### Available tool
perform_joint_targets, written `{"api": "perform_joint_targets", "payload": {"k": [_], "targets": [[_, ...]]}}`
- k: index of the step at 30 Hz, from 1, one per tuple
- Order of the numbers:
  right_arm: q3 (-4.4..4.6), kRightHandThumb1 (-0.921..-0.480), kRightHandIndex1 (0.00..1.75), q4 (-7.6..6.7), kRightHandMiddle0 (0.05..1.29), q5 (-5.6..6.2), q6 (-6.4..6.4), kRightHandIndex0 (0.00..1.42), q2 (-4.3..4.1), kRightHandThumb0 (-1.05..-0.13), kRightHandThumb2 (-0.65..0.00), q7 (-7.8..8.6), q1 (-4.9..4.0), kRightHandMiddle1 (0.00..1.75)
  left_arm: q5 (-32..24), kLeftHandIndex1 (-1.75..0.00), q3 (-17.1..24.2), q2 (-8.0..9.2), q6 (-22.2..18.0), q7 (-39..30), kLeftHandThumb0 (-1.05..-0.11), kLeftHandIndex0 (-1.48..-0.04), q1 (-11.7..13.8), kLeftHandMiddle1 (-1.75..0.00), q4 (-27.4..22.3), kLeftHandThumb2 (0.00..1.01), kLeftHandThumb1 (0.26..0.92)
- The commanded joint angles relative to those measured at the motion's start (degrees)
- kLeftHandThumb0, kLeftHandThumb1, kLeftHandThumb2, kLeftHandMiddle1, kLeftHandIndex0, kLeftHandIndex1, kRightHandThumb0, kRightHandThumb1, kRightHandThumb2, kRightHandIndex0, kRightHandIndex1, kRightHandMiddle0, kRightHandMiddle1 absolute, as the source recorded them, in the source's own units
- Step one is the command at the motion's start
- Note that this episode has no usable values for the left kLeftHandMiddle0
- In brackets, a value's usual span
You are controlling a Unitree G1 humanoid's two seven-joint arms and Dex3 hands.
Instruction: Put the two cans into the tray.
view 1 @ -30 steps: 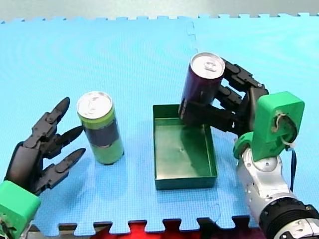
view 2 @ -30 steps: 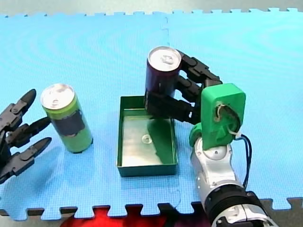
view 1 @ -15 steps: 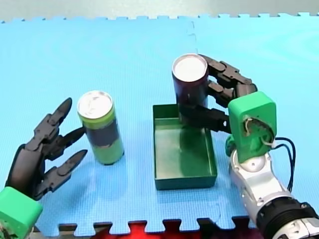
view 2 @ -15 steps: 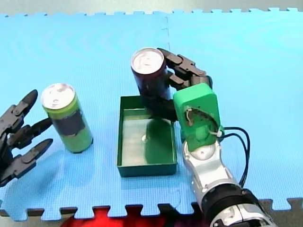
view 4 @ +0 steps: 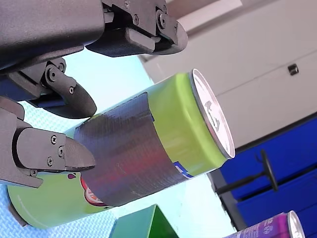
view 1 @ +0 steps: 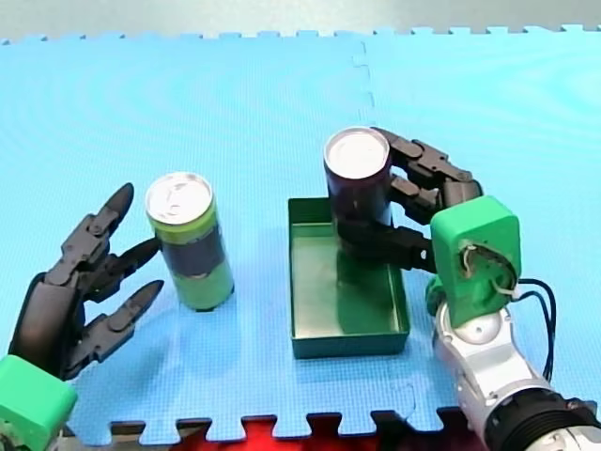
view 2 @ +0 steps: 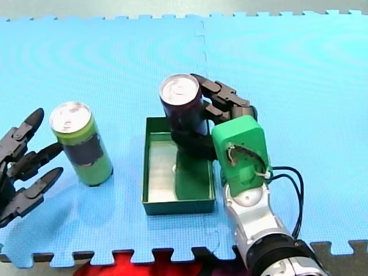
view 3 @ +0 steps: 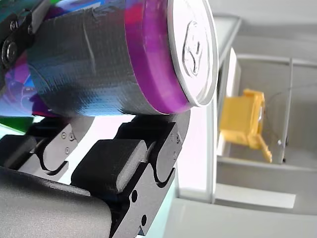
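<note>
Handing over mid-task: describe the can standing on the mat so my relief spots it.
On the blue mat, look left of the green tray. The green can stands upright beside the open left hand; its lime body sets it apart from the purple can in the right hand.

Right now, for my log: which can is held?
The purple can, in the right hand at the tray; the green can stands free beside the left hand.

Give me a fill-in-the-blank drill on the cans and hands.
The hand gripping the purple can is the robot's ____.
The left hand, beside the green can, holds ____.
The mat under the green can is coloured ____.
The tray is coloured ____.
Answers: right; nothing; blue; green.
</note>
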Motion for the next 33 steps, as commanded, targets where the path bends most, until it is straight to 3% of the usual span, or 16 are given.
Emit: {"api": "perform_joint_targets", "payload": {"k": [1,14,17,28,33], "targets": [[-0.25,-0.77,0.0,0.08,1.19,0.26,-0.7,1.33,0.07,-0.376,0.0,-0.18,-0.12,0.0,-0.6,0.0,0.3,0.44,0.4,-0.3,-1.048,-0.24,0.3,0.0,-0.7,0.26,0.921],[-1.08,-0.765,0.0,0.26,1.18,1.38,-0.54,1.33,1.17,-0.37,0.0,-0.27,0.76,0.0,-0.7,0.0,0.7,0.66,1.4,-0.3,-1.048,-0.24,0.9,0.0,-2.3,0.27,0.921],[-1.6,-0.764,0.0,0.49,1.18,2.25,-0.68,1.33,1.71,-0.37,0.0,0.02,1.01,0.0,-0.7,0.0,0.7,0.79,1.3,-0.4,-1.048,-0.24,1.3,0.0,-2.7,0.27,0.921],[-2.95,-0.761,0.0,2.37,1.18,5.31,-4.53,1.33,3.98,-0.362,0.0,2.49,1.82,0.0,-0.2,0.0,0.9,1.33,0.8,-0.2,-1.048,-0.25,1.9,0.0,-3.7,0.3,0.921],[-3.34,-0.762,0.0,3.42,1.19,6.02,-5.03,1.34,4.53,-0.356,0.0,3.3,1.97,0.0,-0.1,-0.01,1.0,1.59,0.6,-0.2,-1.048,-0.26,2.3,0.0,-4.1,0.31,0.921]]}}
